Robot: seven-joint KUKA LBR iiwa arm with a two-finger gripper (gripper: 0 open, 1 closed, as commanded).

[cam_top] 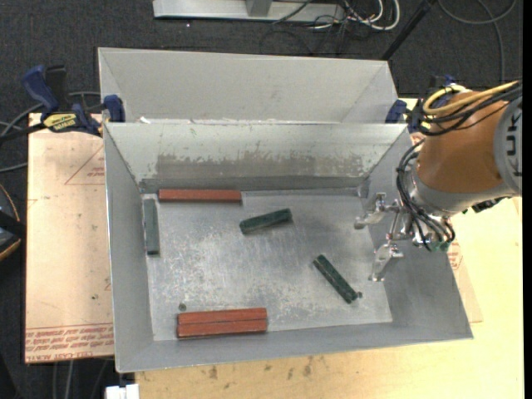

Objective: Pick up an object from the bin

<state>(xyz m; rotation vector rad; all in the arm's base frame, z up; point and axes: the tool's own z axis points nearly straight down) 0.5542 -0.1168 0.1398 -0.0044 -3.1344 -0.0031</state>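
A dark carpeted floor strewn with cables lies behind a grey sheet-metal bin (133,306) with sloping walls. The arm's two-finger metal gripper (376,244) hangs low by the bin's right wall, about midway between back and front. Its fingers (381,271) stand apart with nothing between them.

The thing nearest to it is a slim dark green rectangular bar (335,278). This bar lies flat on the bin floor, just left of the gripper, slanting towards the front right corner, and is not touching the fingers.

A stubbier dark green block (266,221) lies near the middle of the floor. A long reddish-brown strip (199,195) runs along the back wall, and a grey bar (150,226) runs along the left wall. A thicker reddish-brown block (222,322) sits by the front edge.
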